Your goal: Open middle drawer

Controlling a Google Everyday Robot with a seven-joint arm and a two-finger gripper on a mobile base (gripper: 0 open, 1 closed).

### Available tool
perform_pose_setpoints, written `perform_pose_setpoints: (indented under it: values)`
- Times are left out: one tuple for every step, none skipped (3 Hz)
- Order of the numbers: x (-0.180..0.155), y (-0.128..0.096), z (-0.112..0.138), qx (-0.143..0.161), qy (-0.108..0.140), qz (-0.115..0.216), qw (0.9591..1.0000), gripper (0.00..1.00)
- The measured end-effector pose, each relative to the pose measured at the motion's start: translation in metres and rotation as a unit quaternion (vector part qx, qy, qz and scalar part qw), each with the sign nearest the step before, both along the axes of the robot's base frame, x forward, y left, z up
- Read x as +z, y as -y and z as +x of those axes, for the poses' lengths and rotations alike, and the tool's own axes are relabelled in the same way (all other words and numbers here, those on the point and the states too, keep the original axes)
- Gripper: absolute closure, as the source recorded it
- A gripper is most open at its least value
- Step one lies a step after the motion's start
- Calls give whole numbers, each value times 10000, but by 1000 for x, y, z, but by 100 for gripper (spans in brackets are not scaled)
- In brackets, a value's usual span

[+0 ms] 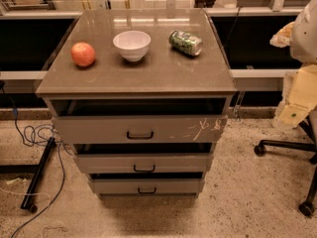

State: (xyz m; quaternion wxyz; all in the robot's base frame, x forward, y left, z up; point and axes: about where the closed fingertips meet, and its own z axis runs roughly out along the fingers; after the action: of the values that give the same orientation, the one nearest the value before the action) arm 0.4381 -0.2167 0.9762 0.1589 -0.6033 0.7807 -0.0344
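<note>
The middle drawer (143, 161) is the medium-wide grey-brown front of three in the cabinet, plain, with a small black loop handle (144, 168). A dark gap shows above its front. The widest drawer (138, 128), with white scratches at its right, is above it. The narrowest drawer (146, 185) is below. My gripper (293, 110) hangs at the end of the pale arm at the right edge, well to the right of the drawers and touching nothing.
On the cabinet top (163, 73) stand a red apple (83, 54), a white bowl (132, 44) and a green can (185, 42) lying on its side. An office chair base (297, 152) is at the right. Cables and a black bar (38, 175) lie on the floor at the left.
</note>
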Motion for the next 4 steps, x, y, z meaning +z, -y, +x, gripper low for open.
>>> perform_pose_setpoints:
  values:
    - [0, 0, 0, 0, 0, 1, 10000, 0]
    - [-3, -1, -6, 86, 77, 232, 9997, 0]
    - [-36, -15, -20, 378, 322, 874, 9949, 0]
    - [-69, -30, -24, 673, 392, 1525, 9852, 0]
